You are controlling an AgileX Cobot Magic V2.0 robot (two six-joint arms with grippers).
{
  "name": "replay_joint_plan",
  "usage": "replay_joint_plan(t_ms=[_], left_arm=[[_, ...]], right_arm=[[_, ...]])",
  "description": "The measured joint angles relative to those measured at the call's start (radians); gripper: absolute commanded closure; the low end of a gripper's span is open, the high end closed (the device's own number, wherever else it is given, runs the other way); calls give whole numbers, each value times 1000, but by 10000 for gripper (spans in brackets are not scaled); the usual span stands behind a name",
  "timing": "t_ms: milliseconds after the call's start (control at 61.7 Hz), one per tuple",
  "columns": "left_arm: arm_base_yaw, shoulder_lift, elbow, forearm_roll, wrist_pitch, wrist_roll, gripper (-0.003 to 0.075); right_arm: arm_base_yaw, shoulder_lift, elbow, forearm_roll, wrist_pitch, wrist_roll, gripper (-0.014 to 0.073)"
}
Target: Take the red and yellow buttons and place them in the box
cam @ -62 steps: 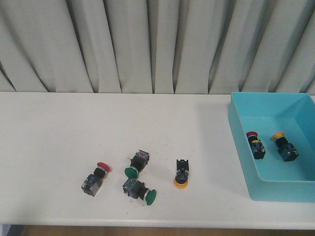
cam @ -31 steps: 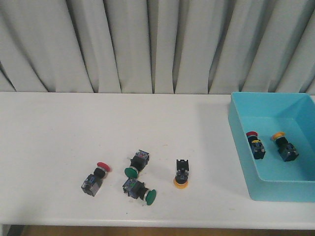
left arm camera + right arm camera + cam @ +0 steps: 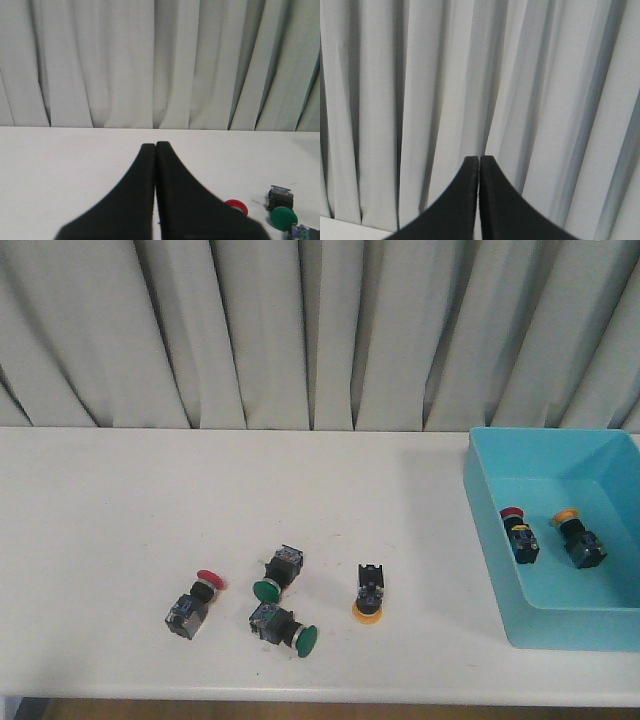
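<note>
While both grippers, left and right, sit pressed together, empty, red button and yellow button wait on table, approx 9 o'clock of box. Risk: green buttons crowd close, a wrong grab seems possible. No legible writing.

Lab-like test bench: bare white table, grey curtain backdrop.
</note>
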Motion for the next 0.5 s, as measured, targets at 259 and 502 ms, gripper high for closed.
replay_joint_plan(t_ms=[259,502], left_arm=[[0,0,0,0,0,0,727],[0,0,0,0,0,0,727]], right_arm=[[0,0,0,0,0,0,596],[0,-44,155,-96,-124,36,596]])
